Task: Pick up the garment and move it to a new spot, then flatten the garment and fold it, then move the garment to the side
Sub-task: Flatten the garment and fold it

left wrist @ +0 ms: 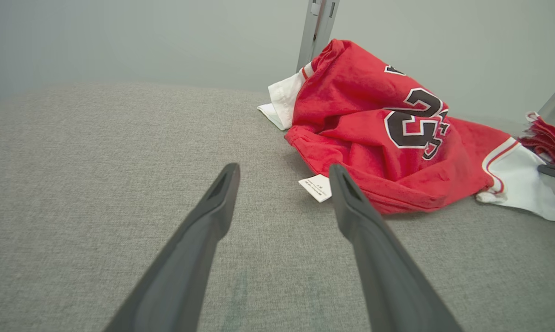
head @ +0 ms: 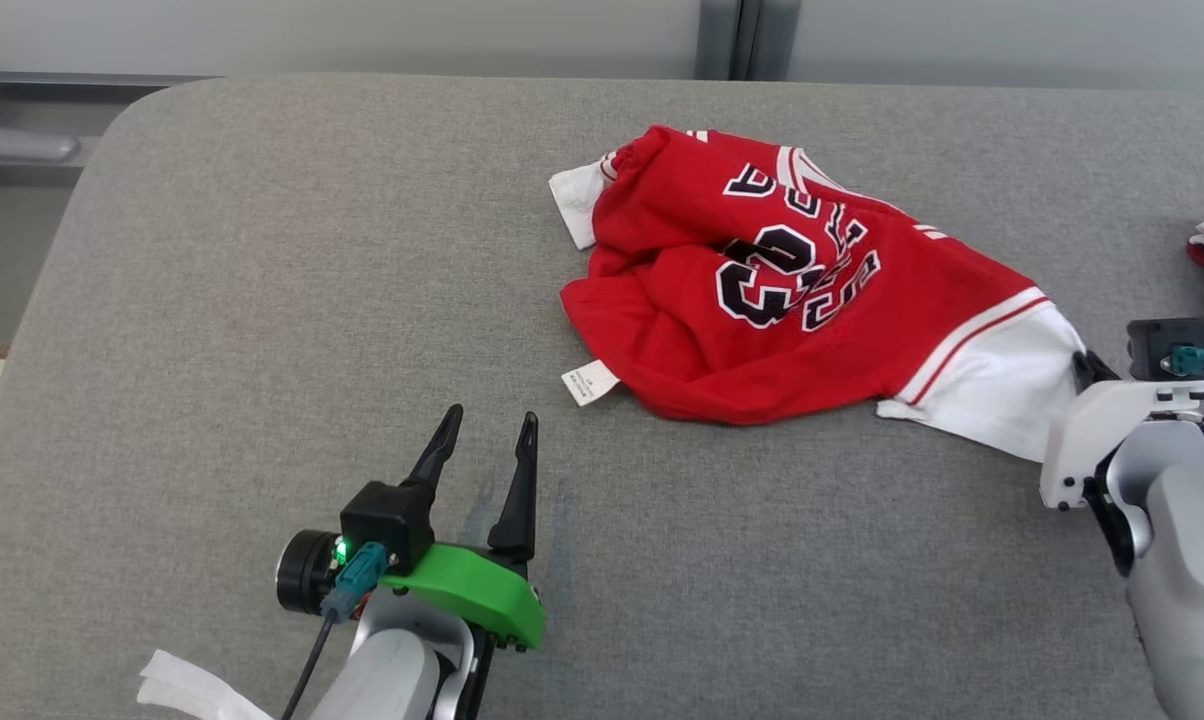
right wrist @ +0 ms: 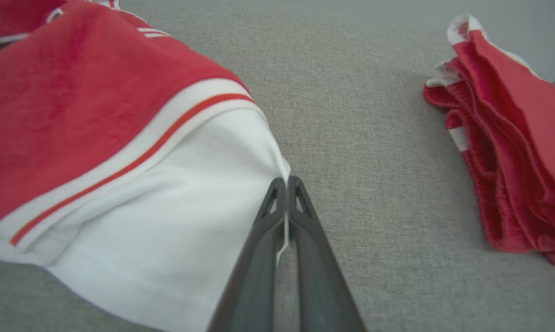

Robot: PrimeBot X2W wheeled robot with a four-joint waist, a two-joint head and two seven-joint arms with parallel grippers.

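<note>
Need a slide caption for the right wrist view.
The right pincer pinches the white edge of the red jersey; a second red garment lies apart.

A big black number "23", edged in white, stands on the crumpled red garment. The black lettering beside it is too folded to read. The print on the small white tag at the garment's edge is too tiny to make out.

We saw a grey fabric-covered tabletop with a rounded corner, a pale wall behind it, split by a darker post.
</note>
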